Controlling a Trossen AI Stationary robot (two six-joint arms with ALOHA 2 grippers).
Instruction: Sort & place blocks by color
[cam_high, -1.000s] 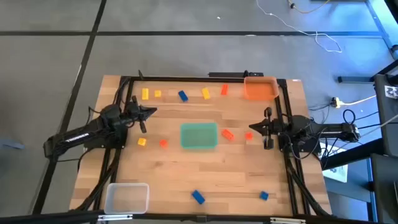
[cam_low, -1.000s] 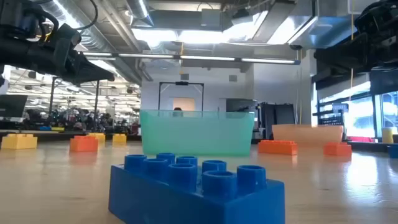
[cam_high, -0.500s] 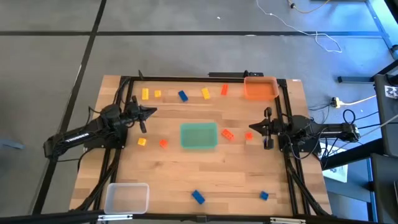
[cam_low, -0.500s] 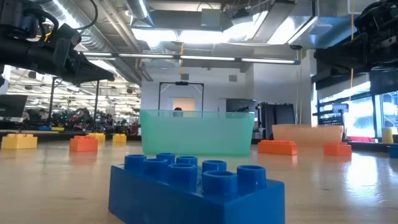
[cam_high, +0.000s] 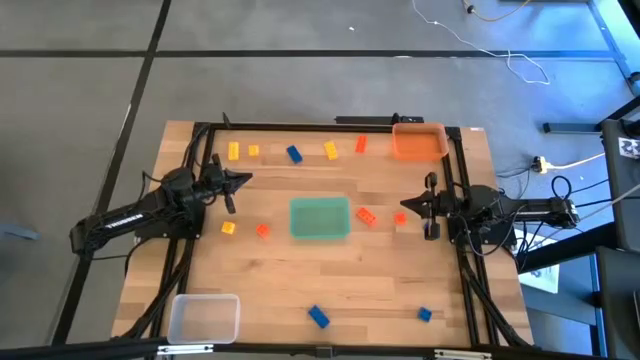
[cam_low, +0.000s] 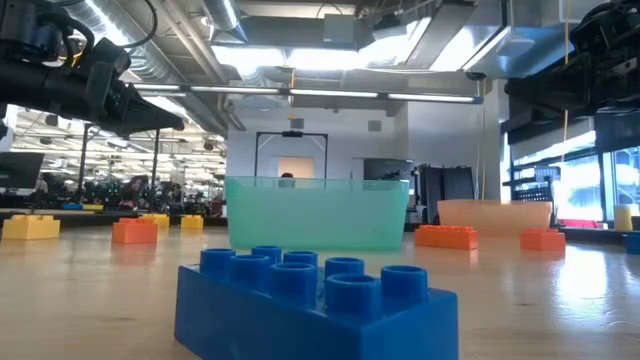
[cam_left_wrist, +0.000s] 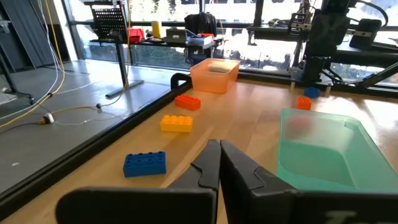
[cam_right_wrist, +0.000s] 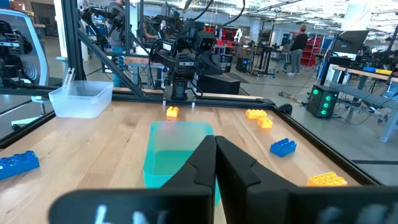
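Nothing has changed over the last second: both arms hold the same pose and no block has shifted, so the sorting has not begun or is paused

The left claw (cam_high: 243, 181) hangs above the left half of the surface (cam_high: 330, 285) with its fingers pressed together on nothing, pointing toward the middle. The right claw (cam_high: 403, 207) mirrors it from the right side, fingers also pressed together and bare, its tip just beside an orange-red block (cam_high: 400, 218)

Between the 2 claws sits the green tray (cam_high: 319, 218), with nothing visible inside it. Just right of it lies another orange-red block (cam_high: 366, 215); to its left lie a yellow block (cam_high: 228, 228) and an orange-red block (cam_high: 262, 230). Along the far edge runs a row: 2 yellow blocks (cam_high: 233, 151), a blue block (cam_high: 294, 154), a yellow block (cam_high: 330, 150) and an orange-red block (cam_high: 361, 144), then the orange tray (cam_high: 418, 142) at the far right corner. Near the front edge lie a blue block (cam_high: 318, 316) and a smaller blue block (cam_high: 424, 315), with the clear tray (cam_high: 204, 318) at the near left corner

All 3 trays look unfilled, so every block seems yet to be placed. The closest likely pick is the orange-red block by the right claw, which would have to spread its fingers first
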